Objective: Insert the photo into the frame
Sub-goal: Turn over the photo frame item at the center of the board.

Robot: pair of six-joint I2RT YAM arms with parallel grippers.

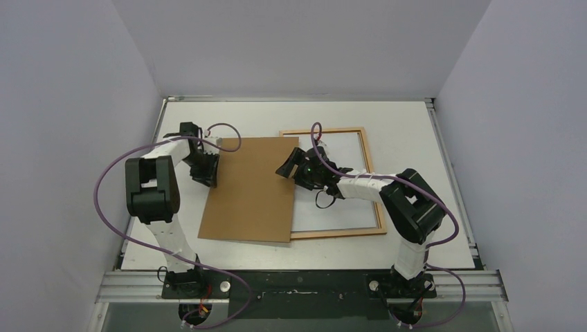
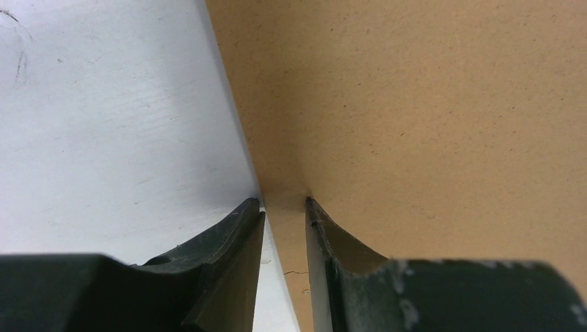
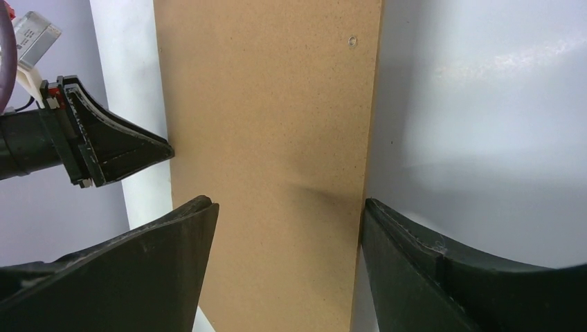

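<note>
The light tan wooden frame [image 1: 339, 234] lies flat at the right middle of the table. Inside it shows a white surface [image 1: 336, 204]; I cannot tell whether this is the photo's back or the table through the pane. The photo's printed side is not visible. The plain brown backing sheet [image 1: 253, 190] lies over the frame's left side. My left gripper [image 1: 210, 176] stands on the sheet's left edge [image 2: 415, 104], jaws a narrow gap apart [image 2: 282, 200], holding nothing. My right gripper [image 1: 287, 168] is wide open [image 3: 287, 204] over the sheet's right edge [image 3: 270, 124].
Grey walls close in the table on the left, back and right. A metal rail [image 1: 297, 283] with both arm bases runs along the near edge. Purple cables loop off each arm. My left gripper [image 3: 104, 145] also shows in the right wrist view, across the sheet.
</note>
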